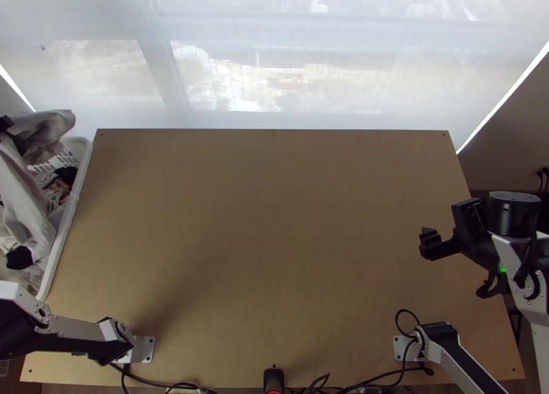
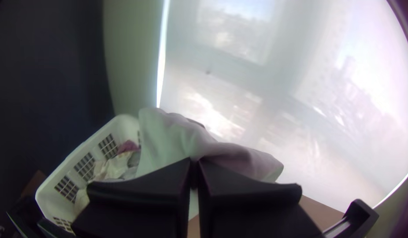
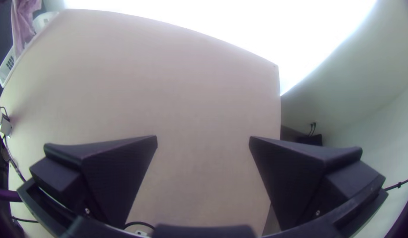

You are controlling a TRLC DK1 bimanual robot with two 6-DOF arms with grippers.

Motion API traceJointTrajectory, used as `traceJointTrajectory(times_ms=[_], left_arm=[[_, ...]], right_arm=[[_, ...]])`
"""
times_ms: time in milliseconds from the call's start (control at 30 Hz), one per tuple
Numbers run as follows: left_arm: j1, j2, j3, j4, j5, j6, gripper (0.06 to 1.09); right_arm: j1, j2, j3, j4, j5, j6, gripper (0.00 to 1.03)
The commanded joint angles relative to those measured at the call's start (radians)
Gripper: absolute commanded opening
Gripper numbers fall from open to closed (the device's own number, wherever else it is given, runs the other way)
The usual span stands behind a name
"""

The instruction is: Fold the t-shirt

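where pale cloth (image 2: 166,136) creases softly, the left claw (image 1: 5,123) pinches it.

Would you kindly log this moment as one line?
left gripper: shut on pale bunched cloth, over white plastic basket | right gripper: open above light wooden table | fold: not begun

robot lab; tbl (image 1: 274,222) w/ arms (image 1: 461,358)

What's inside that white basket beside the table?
In the white basket lie pale clothes, a dark pink piece and a black one. The large light cloth held in the left fingers hides part of the inside; the bottom is covered too.
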Motion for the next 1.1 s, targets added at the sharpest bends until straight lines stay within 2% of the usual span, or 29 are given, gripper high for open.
traceJointTrajectory(times_ms=[0,267,467,767,1067], left_arm=[[-0.253,-0.167,0.120,-0.014,0.034,-0.008,0.09],[-0.710,-0.194,0.161,-0.063,0.029,-0.080,0.09],[-1.043,-0.174,0.017,-0.062,-0.014,-0.109,0.09],[-1.305,-0.101,-0.172,-0.047,-0.012,-0.132,0.09],[-1.552,-0.039,-0.276,-0.048,-0.012,-0.099,0.09]], right_arm=[[0.013,-0.024,0.032,-0.014,0.003,-0.006,0.97],[0.013,-0.055,0.023,-0.040,0.003,-0.006,0.97],[0.012,-0.058,0.026,-0.060,0.004,-0.009,0.97],[-0.030,-0.072,0.032,-0.095,0.003,-0.009,0.97],[-0.065,-0.080,0.029,-0.110,0.003,-0.006,0.97]])
